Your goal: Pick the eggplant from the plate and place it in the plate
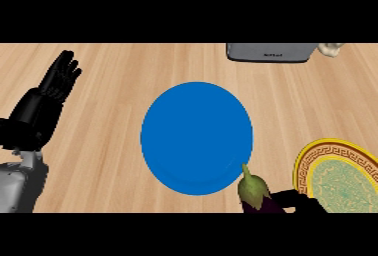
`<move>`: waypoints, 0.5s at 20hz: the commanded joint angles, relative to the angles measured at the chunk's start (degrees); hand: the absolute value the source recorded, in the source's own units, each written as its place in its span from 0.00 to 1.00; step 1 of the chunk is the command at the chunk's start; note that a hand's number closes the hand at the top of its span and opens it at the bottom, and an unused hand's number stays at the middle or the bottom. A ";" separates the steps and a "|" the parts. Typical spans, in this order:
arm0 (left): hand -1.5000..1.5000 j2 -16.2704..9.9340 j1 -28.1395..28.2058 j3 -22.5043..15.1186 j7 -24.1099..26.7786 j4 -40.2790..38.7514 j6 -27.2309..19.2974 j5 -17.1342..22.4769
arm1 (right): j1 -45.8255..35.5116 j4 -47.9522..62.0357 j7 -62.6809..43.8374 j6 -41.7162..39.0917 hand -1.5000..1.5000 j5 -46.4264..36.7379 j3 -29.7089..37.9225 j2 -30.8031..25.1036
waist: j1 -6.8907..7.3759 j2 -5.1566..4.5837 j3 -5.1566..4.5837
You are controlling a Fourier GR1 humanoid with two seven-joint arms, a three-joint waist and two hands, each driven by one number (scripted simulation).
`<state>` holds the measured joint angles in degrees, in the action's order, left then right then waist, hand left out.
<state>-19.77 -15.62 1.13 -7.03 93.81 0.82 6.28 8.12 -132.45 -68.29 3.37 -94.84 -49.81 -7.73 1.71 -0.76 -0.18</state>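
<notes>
Eggplant (258, 192) sits at the lower edge of the head view, green cap pointing up toward the blue plate (196, 137) and just overlapping that plate's lower right rim, between it and the yellow patterned plate (319, 152). The right hand (299, 202) shows only as a dark shape against the eggplant's purple end; it seems to be curled on it, though most of the hand is out of sight. To do this step well, I judge the eggplant should be carried up and left over the blue rim, kept clear of it, and let go near the plate's middle so it cannot roll off. The left hand (59, 77) rests open, fingers up, at the left. The wooden tabletop (111, 65) carries a grey appliance (269, 52) at its far edge.
</notes>
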 commanded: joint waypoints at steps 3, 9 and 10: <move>0.50 0.86 -0.81 -1.04 -1.07 0.92 0.14 0.18 | -7.31 12.38 -11.98 4.88 1.00 3.04 8.03 7.43 | 1.48 -0.55 0.12; 0.50 0.78 -0.96 -0.52 1.77 -1.61 0.98 -0.08 | -20.08 24.14 -13.01 3.46 1.00 10.63 17.94 7.64 | 2.45 -0.79 0.08; 0.50 0.43 -1.86 -0.06 0.79 -2.22 1.45 0.63 | -21.84 28.49 -12.64 5.38 1.00 11.78 18.60 7.65 | 2.11 -0.64 0.14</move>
<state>-19.37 -17.29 0.91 -6.64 92.56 1.63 6.55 -6.29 -113.17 -69.04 5.12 -87.13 -35.51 -1.33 3.43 -1.40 -0.09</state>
